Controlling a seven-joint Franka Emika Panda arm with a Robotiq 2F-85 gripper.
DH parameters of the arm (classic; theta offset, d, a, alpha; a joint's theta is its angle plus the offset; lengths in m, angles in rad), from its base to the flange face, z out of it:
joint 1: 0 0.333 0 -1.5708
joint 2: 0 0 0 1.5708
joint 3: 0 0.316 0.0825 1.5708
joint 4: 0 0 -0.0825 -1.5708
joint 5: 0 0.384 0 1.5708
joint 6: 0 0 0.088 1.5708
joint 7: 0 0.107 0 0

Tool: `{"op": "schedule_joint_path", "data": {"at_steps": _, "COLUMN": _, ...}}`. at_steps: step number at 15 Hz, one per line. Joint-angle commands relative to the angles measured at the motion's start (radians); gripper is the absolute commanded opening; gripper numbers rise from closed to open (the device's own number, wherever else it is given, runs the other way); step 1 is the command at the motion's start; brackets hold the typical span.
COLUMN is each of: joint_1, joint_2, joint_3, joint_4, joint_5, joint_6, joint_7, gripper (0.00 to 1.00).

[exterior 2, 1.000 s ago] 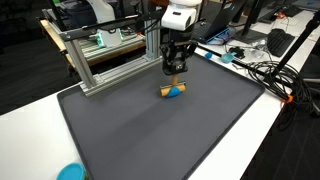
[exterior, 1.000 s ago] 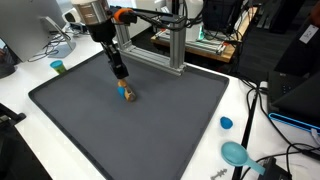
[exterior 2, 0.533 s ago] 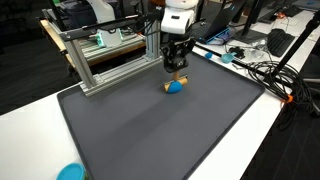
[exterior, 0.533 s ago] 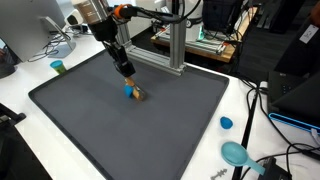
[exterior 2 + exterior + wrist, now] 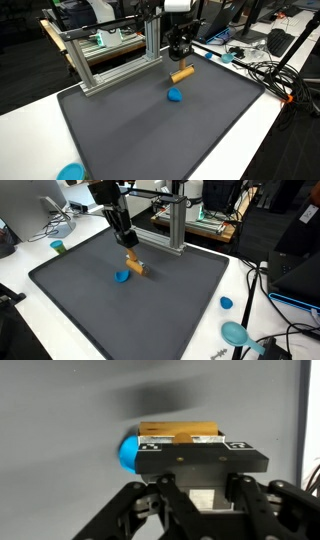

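My gripper (image 5: 129,252) is shut on a tan wooden cylinder with a handle (image 5: 134,266) and holds it tilted in the air above the dark grey mat (image 5: 170,300). A small blue piece (image 5: 122,277) lies on the mat just below and beside the cylinder, apart from it. Both exterior views show this: gripper (image 5: 180,62), cylinder (image 5: 182,74), blue piece (image 5: 175,95), mat (image 5: 150,130). In the wrist view the cylinder (image 5: 180,431) sits just beyond the fingertips above the gripper body, with the blue piece (image 5: 128,450) to its left on the mat.
An aluminium frame (image 5: 176,230) stands at the mat's far edge and also shows in an exterior view (image 5: 105,62). A blue cap (image 5: 226,303) and a teal scoop (image 5: 236,333) lie on the white table. A small cup (image 5: 58,247) and cables (image 5: 265,70) are nearby.
The gripper has risen and carried the wooden cylinder higher, and the blue piece has come off it onto the mat.
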Motion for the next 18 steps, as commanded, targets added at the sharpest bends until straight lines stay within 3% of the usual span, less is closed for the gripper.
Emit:
{"op": "schedule_joint_path", "data": {"at_steps": 1, "joint_1": -0.001, "joint_2": -0.104, "joint_3": 0.000, "joint_4": -0.103, "joint_5": 0.035, "joint_6": 0.109, "joint_7": -0.018, "gripper": 0.22}}
{"op": "schedule_joint_path", "data": {"at_steps": 3, "joint_1": 0.015, "joint_2": -0.128, "joint_3": -0.008, "joint_4": -0.133, "joint_5": -0.066, "joint_6": 0.157, "joint_7": -0.062, "gripper": 0.22}}
{"op": "schedule_joint_path", "data": {"at_steps": 9, "joint_1": 0.002, "joint_2": -0.171, "joint_3": 0.002, "joint_4": -0.108, "joint_5": -0.164, "joint_6": -0.067, "joint_7": -0.313, "gripper": 0.22}}
{"op": "schedule_joint_path", "data": {"at_steps": 15, "joint_1": 0.016, "joint_2": -0.172, "joint_3": 0.006, "joint_4": -0.006, "joint_5": -0.280, "joint_6": -0.306, "joint_7": -0.519, "gripper": 0.22}}
{"op": "schedule_joint_path", "data": {"at_steps": 17, "joint_1": 0.016, "joint_2": -0.154, "joint_3": 0.007, "joint_4": 0.039, "joint_5": -0.281, "joint_6": -0.350, "joint_7": -0.538, "gripper": 0.22}}
{"op": "schedule_joint_path", "data": {"at_steps": 18, "joint_1": 0.015, "joint_2": -0.166, "joint_3": 0.005, "joint_4": -0.015, "joint_5": -0.265, "joint_6": -0.292, "joint_7": -0.510, "gripper": 0.22}}
